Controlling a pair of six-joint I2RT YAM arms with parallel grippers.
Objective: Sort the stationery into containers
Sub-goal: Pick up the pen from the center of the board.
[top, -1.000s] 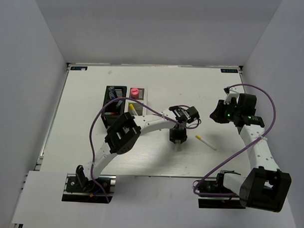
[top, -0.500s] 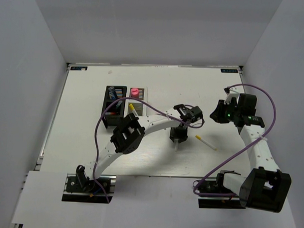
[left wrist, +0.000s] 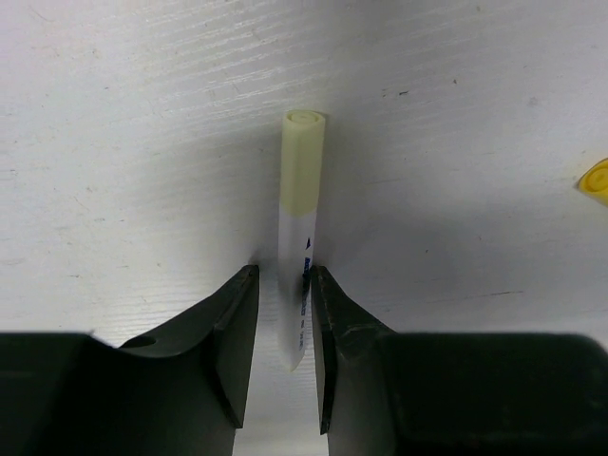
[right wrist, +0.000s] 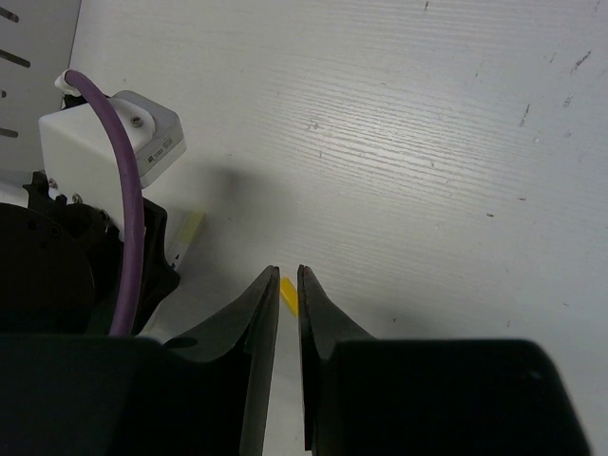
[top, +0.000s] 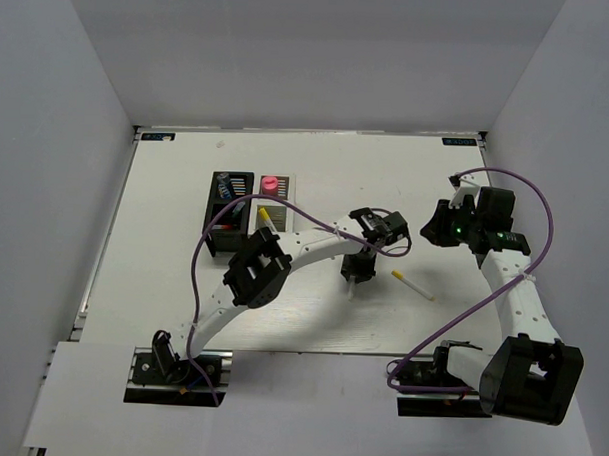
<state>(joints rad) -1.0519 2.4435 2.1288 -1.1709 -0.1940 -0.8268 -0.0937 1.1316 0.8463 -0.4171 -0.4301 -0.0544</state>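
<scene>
A thin white stick with a pale yellow tip [left wrist: 302, 218] lies on the table between my left gripper's [left wrist: 283, 273] jaws. The right finger touches it and a slit shows on the left side, so the gripper is open. In the top view the left gripper [top: 355, 281] points down at mid-table. A second white, yellow-tipped stick [top: 413, 286] lies just to its right. My right gripper [top: 431, 230] hovers above it, open by a narrow slit [right wrist: 289, 274] with nothing inside. The stick's yellow tip [right wrist: 288, 296] shows beyond the fingers.
The joined containers stand at the back left, black [top: 211, 220] and white [top: 290, 203]. A pink marker [top: 270, 184] and a yellow-tipped stick [top: 264, 216] are in the white one, a blue-and-white tube [top: 226, 188] in the black. Purple cables loop over both arms.
My left gripper has shifted slightly right and its jaws have narrowed round the stick. The right arm has not moved.
</scene>
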